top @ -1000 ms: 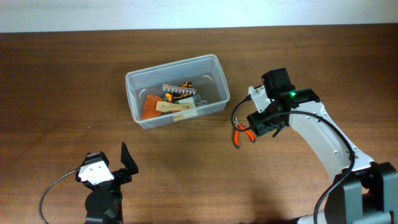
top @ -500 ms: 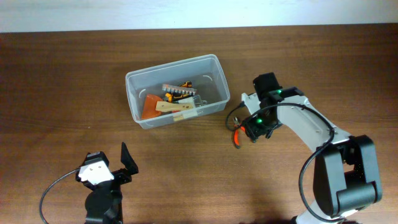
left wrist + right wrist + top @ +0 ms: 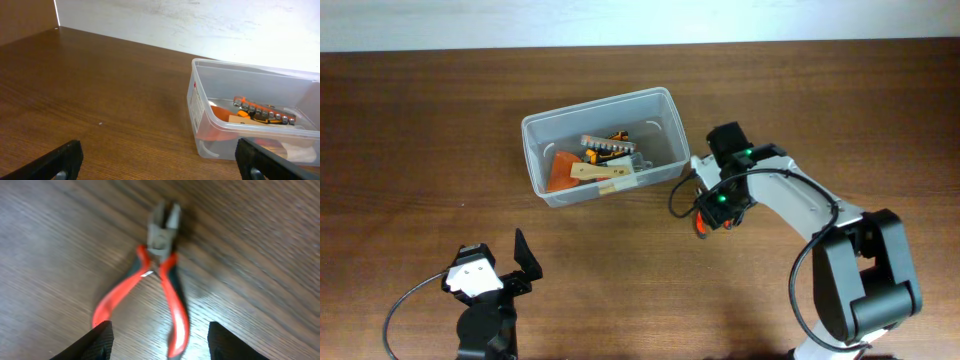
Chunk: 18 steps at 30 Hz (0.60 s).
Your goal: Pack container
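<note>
While the right gripper [image 3: 163, 339] is hovering partly open over the red-handled pliers [image 3: 161, 265], holding nothing, packing is sitting partway done.
Pliers are lying on the table [image 3: 420, 150] near the container [image 3: 595, 105], itself already holding several tools [image 3: 600, 165]; pickup is remaining.

Soft, even light from above, faint shadow hugging the container [image 3: 605, 145], washed-out bright wall [image 3: 200, 20] at left wrist, motion-blurred pliers [image 3: 159, 275] at right wrist, dull sheen across the table [image 3: 420, 120].
</note>
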Available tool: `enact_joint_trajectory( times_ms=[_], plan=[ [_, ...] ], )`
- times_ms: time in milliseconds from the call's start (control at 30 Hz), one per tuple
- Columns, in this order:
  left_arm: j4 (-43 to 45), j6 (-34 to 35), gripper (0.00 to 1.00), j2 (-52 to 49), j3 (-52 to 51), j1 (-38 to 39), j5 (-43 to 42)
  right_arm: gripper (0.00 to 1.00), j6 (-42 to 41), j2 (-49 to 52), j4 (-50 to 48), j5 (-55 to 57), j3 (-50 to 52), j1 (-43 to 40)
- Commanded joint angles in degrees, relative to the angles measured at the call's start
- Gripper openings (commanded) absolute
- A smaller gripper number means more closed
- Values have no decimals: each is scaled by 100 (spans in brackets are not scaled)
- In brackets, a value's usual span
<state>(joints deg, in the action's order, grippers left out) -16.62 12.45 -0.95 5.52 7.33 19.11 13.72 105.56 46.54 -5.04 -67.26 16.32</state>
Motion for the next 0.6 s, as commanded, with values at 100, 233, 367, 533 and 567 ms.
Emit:
enact_joint_trajectory(
  times_ms=[100, 233, 367, 533, 567],
  plan=[
    [-9, -50, 99, 26, -20, 17, 20, 57, 0, 63, -81, -33, 42, -144],
    [-9, -50, 99, 26, -20, 17, 22, 56, -2, 74, -131, -31, 42, -136],
    [-9, -50, 99, 26, -20, 17, 22, 56, -2, 74, -201, -28, 42, -142],
    [-9, -50, 99, 26, -20, 17, 22, 56, 33, 90, -216, -31, 42, -146],
    [-9, -50, 99, 26, -20, 17, 20, 56, 68, 94, -203, -31, 42, -144]
  ],
)
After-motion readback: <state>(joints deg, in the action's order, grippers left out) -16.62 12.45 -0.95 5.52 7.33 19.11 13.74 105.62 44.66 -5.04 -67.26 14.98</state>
